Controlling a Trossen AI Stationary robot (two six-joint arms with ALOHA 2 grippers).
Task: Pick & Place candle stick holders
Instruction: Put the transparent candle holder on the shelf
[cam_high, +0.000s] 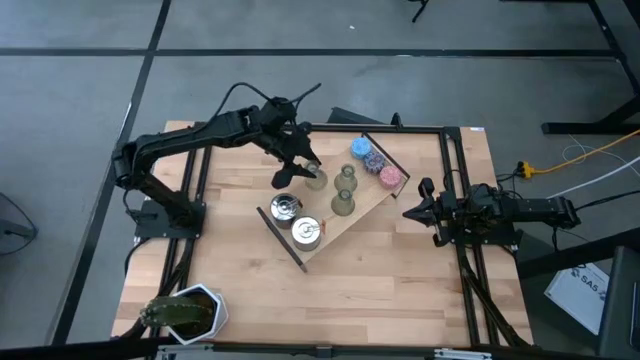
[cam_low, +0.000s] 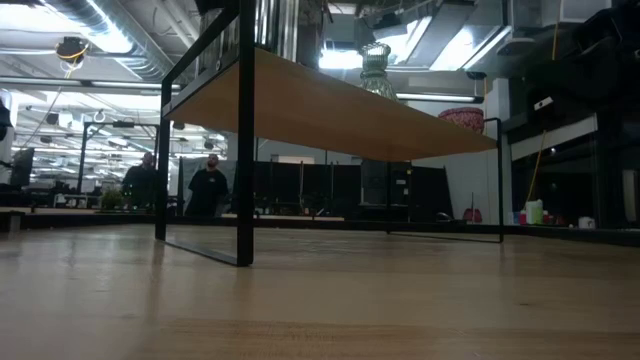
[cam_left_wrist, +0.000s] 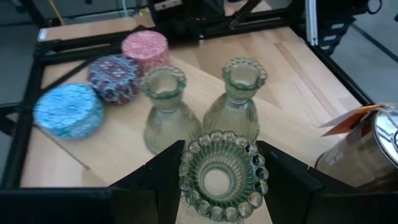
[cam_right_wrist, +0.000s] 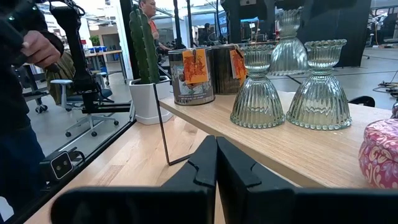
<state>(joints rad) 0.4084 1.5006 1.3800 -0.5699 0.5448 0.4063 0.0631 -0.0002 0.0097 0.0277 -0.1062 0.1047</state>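
Left pincer (cam_left_wrist: 219, 180) grasps one candle stick holder (cam_left_wrist: 221, 176); overhead, arm hides grip. Right pincer (cam_right_wrist: 216, 163) clenched.

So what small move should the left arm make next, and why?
Probably lower straight down. The left gripper is closed on one candle holder, and two other holders stand close beside it on the shelf, so sideways motion risks knocking them.

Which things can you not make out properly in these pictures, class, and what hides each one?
- Third candle stick holder: right wrist view, top hidden by the left gripper.
- Held candle stick holder: left wrist view, base cut off by the edge, between the left gripper fingers.
- Tins: left wrist view, cut by the edge.
- Shelf top: low view, seen from underneath.
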